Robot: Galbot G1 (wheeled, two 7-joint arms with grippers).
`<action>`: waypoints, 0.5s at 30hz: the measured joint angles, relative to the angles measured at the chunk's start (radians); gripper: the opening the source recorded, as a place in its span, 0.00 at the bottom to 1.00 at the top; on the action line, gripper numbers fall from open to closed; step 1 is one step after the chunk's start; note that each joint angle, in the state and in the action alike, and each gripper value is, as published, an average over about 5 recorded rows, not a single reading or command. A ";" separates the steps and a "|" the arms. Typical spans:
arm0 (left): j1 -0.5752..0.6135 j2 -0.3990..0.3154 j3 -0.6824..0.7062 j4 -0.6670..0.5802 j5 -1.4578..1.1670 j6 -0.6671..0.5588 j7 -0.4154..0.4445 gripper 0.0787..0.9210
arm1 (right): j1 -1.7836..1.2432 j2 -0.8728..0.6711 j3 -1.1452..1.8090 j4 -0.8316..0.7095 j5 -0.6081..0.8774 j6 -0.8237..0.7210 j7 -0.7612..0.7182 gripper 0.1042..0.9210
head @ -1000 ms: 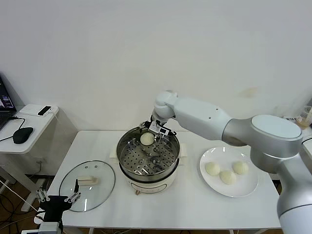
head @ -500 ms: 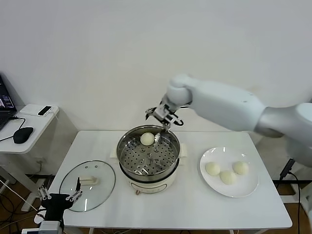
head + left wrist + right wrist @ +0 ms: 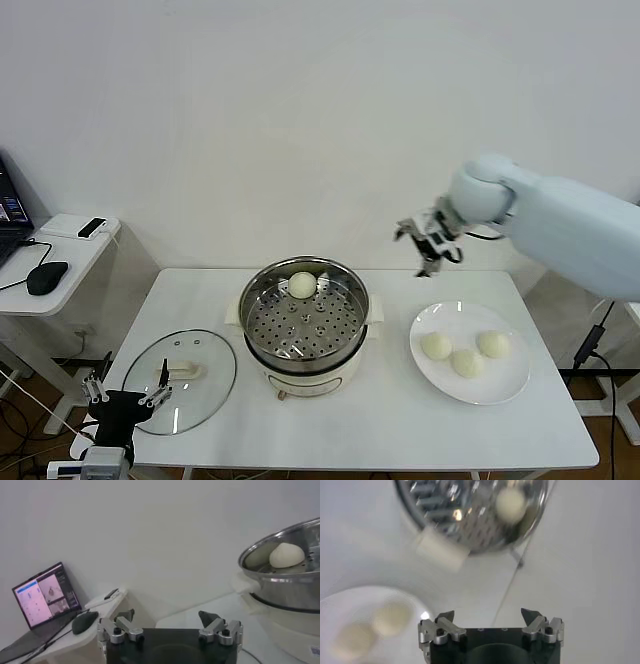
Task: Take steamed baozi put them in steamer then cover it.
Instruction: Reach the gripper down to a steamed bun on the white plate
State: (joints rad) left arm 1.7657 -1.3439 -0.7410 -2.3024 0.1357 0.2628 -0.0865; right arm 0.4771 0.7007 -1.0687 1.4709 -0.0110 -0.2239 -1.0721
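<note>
One baozi (image 3: 302, 285) lies on the perforated tray at the back of the steamer (image 3: 304, 350), also showing in both wrist views as a baozi (image 3: 286, 555) and a baozi (image 3: 510, 502). Three more baozi (image 3: 436, 346) (image 3: 466, 363) (image 3: 493, 343) rest on the white plate (image 3: 505, 385). My right gripper (image 3: 430, 244) hangs open and empty in the air above the table's back, between steamer and plate. The glass cover (image 3: 205, 375) lies flat on the table left of the steamer. My left gripper (image 3: 127, 398) waits open in the air near the cover's front left edge.
A side table (image 3: 60, 255) at the left holds a mouse (image 3: 46, 276) and a laptop (image 3: 42, 597). The white wall stands close behind the table.
My right gripper, empty, has lifted out of the steamer and swung right toward the plate, leaving the one baozi on the tray. The left arm has stayed put.
</note>
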 measured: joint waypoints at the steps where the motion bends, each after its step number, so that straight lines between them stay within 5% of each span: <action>1: -0.002 0.000 0.001 0.003 0.000 0.000 0.000 0.88 | -0.017 -0.020 0.008 0.004 -0.004 -0.007 -0.002 0.88; 15: -0.002 -0.007 -0.011 0.011 0.005 0.000 0.000 0.88 | -0.328 -0.133 0.179 0.002 -0.071 -0.055 -0.020 0.88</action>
State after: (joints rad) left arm 1.7637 -1.3507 -0.7522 -2.2913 0.1408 0.2631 -0.0864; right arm 0.1486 0.5678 -0.8898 1.4726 -0.0822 -0.2794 -1.0922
